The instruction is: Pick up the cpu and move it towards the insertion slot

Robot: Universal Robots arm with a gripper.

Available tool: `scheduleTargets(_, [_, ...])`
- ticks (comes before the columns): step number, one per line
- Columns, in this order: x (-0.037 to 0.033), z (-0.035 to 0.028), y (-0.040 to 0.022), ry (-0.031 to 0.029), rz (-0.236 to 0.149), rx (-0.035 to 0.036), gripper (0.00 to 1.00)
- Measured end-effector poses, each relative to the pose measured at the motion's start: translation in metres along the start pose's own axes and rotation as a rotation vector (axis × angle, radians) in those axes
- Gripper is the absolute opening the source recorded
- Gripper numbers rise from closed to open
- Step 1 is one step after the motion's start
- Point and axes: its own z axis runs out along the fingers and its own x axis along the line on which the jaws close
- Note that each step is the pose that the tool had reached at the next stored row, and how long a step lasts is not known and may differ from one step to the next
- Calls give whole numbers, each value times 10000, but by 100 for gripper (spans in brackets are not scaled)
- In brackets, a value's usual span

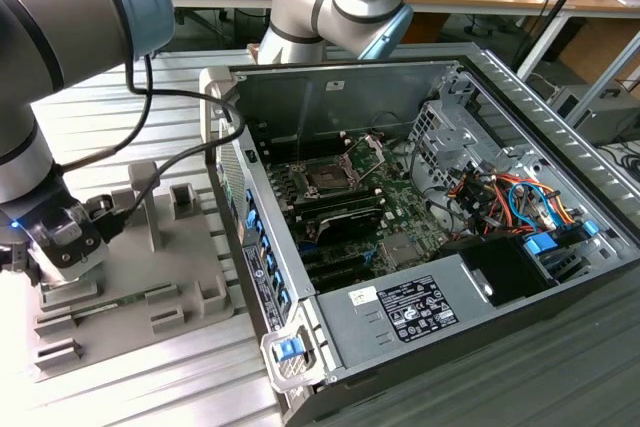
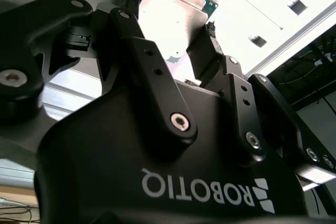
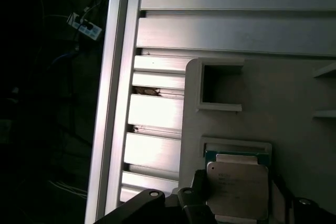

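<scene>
Fingers: black metal fingers (image 2: 152, 72) of the gripper (image 1: 62, 259) stand narrow, pressed on two opposite edges of the chip.
Chip: small flat square cpu (image 3: 237, 190) with silvery top, between the fingers, at the pocket of the fixture.
Fixture: grey plastic fixture plate (image 1: 150, 282), under the gripper.
Socket: square dark insertion slot (image 1: 327, 177) with silvery frame, well apart, inside the open metal computer case (image 1: 330, 97).

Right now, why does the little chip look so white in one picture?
In the second wrist view, glare bleaches the cpu almost white; in the first wrist view it looks plain grey, with a black unlit area nearby; the exterior view is lit more evenly.
</scene>
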Motion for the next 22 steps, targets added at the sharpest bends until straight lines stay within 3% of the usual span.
scheduleTargets(9, [0, -65, 4, 0, 1, -1, 55])
scheduleTargets(22, [0, -231, 12, -1, 0, -10, 55])
